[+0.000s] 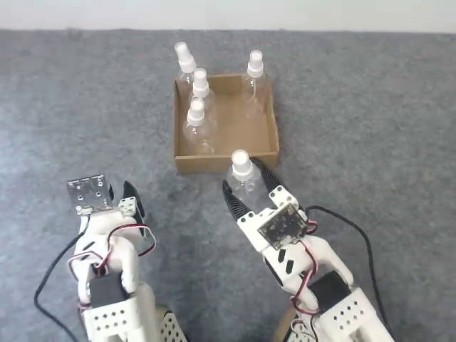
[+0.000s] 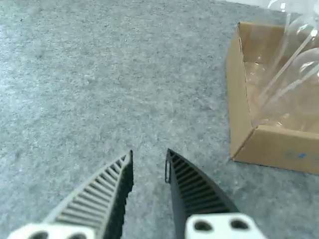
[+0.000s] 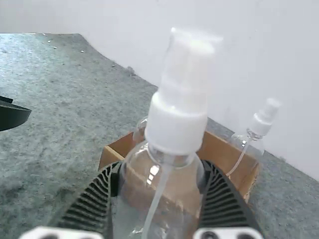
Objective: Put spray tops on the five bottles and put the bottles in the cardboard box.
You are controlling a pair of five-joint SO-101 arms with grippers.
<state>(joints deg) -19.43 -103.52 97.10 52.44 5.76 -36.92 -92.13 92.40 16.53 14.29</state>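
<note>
My right gripper (image 1: 244, 182) is shut on a clear bottle (image 1: 243, 178) with a white spray top (image 1: 241, 162). It holds the bottle upright just in front of the cardboard box's near wall (image 1: 224, 162). In the right wrist view the fingers (image 3: 94, 199) clamp the bottle's body (image 3: 159, 189) below its top (image 3: 182, 109). Two capped bottles (image 1: 197, 121) (image 1: 201, 87) stand along the box's left wall and one (image 1: 255, 75) at its back right. Another (image 1: 185, 58) is at the back left corner; I cannot tell if it is inside. My left gripper (image 1: 134, 199) (image 2: 148, 157) is open over bare carpet, left of the box (image 2: 239, 99).
Grey carpet (image 1: 370, 128) covers the table all around the box. Black cables (image 1: 356, 228) trail beside both arm bases. The box's right half (image 1: 242, 125) has free floor. The other arm's dark fingertip (image 3: 10, 114) shows far off in the right wrist view.
</note>
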